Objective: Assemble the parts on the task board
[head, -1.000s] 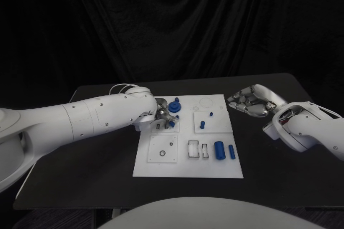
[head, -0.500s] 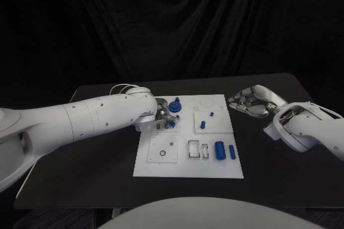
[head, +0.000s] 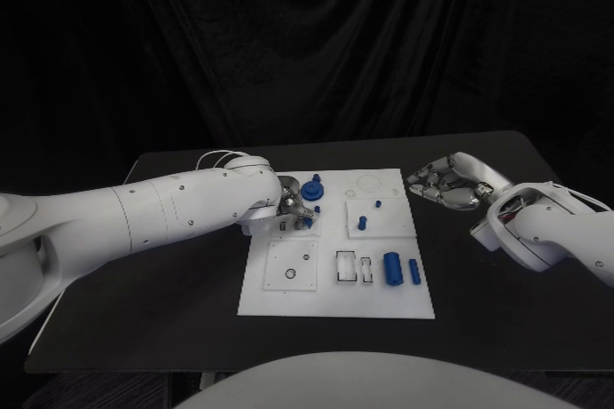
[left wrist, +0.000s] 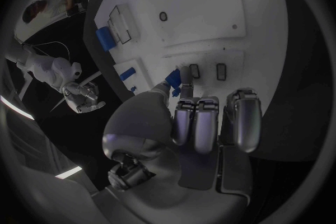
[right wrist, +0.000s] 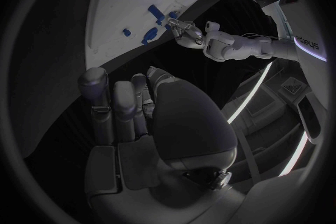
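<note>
Blue part [head: 307, 219] pinched in left robot hand [head: 293, 208] over task board [head: 335, 294].

The left hand [head: 292, 209] covered part of the task board [head: 335, 294] near its far left corner. Whether its fingertips [left wrist: 183, 102] gripped the small blue part [left wrist: 173, 75] was unclear.

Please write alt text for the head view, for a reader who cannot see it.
The left hand holds a small blue part over the white task board on a black table. The right hand hovers beside the board, holding nothing.
</note>
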